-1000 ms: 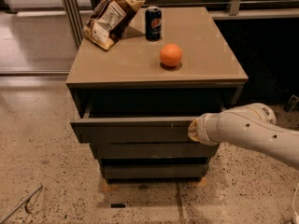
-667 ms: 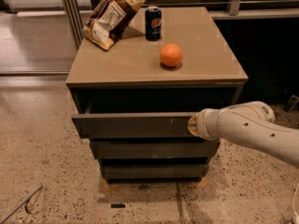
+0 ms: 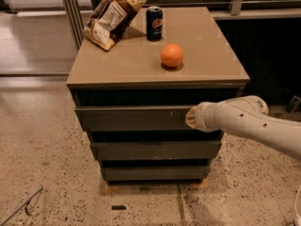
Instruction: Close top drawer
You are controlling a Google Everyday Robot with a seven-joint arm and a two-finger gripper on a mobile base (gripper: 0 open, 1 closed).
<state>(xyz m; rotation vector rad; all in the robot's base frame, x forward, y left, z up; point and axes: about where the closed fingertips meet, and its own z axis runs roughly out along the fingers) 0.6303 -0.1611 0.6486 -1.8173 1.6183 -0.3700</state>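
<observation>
The top drawer (image 3: 131,119) (a flat, matte taupe panel, long axis level, face toward the camera) sits under the cabinet's smooth top (image 3: 127,67), a dark gap between them, with the gripper (image 3: 190,118) on the rounded white arm at the drawer's right end — open or closed, cannot tell

We have a single view. We look at the table (image 3: 207,36) from in front of it, raised above its top and tilted downward, so both the top surface and the front face show. We stand fairly near, with the floor (image 3: 42,140) around its base. The arm (image 3: 244,121) enters from the right edge of the view, and the gripper (image 3: 190,118) sits against the right part of the top drawer (image 3: 131,119).
</observation>
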